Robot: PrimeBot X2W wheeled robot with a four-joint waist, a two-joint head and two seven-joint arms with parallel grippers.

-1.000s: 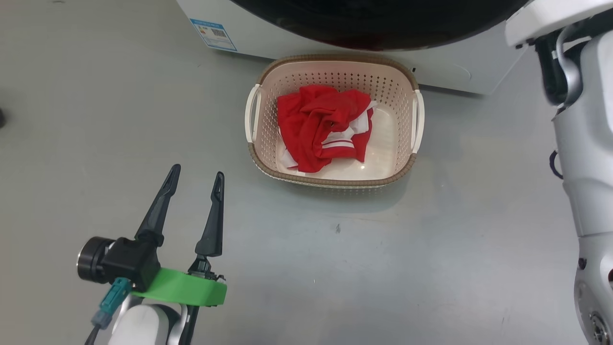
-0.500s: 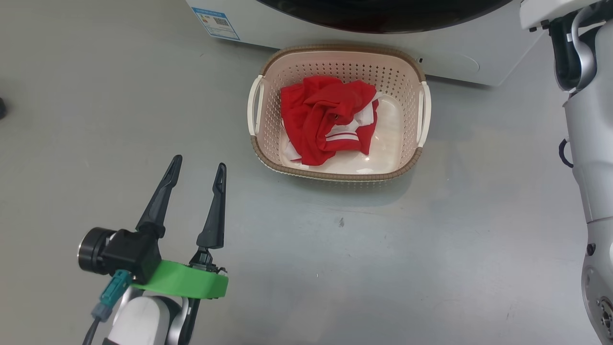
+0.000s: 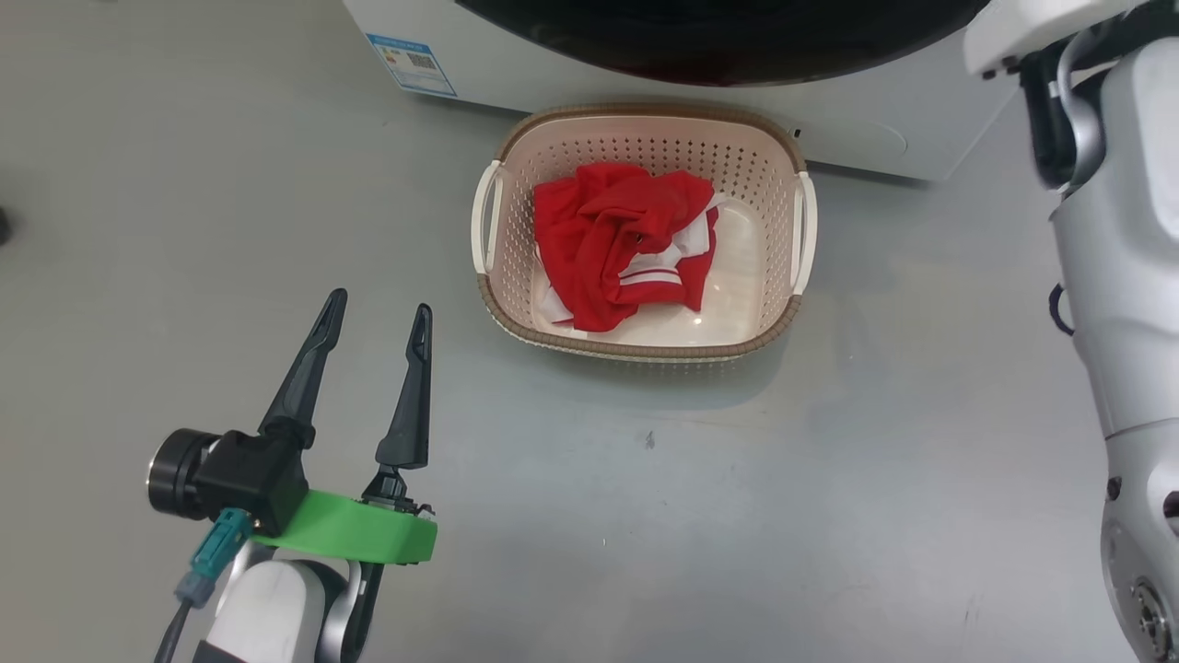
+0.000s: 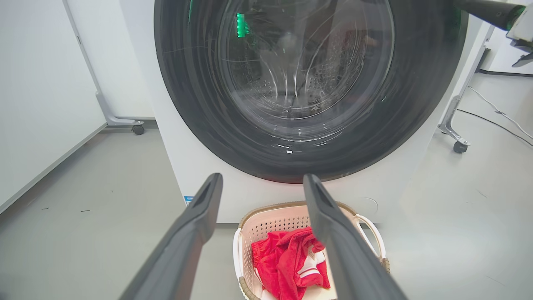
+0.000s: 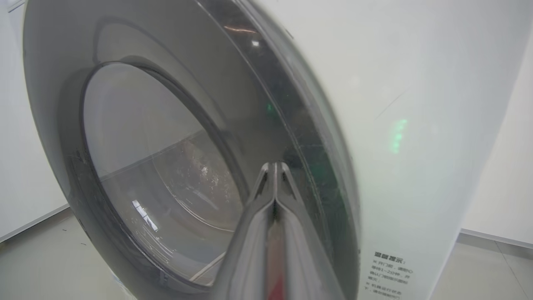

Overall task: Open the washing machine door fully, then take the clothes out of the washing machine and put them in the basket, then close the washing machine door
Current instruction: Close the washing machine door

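The cream basket (image 3: 778, 322) stands on the floor right in front of the white washing machine (image 3: 884, 110). Red clothes (image 3: 617, 235) with white stripes lie bunched in its left half. The glossy black washing machine door (image 4: 200, 104) sits against the machine's front. My left gripper (image 3: 378, 313) hovers open and empty over the floor, left of and nearer than the basket. In its wrist view, the left gripper (image 4: 260, 183) frames the basket (image 4: 266, 225) and clothes (image 4: 287, 262). My right gripper (image 5: 275, 166) is shut, its tips at the door's (image 5: 137, 137) black rim beside the white machine (image 5: 416, 125).
Grey floor surrounds the basket. My pale right forearm (image 3: 1124, 276) rises along the right edge. A blue label (image 3: 410, 64) marks the machine's lower left corner. Wheeled stand legs (image 4: 456, 137) (image 4: 125, 123) and a floor cable (image 4: 495, 112) flank the machine.
The head view tilted and came back, so the whole picture shifted. The basket and clothes have not visibly moved, but the left gripper has moved slightly forward.
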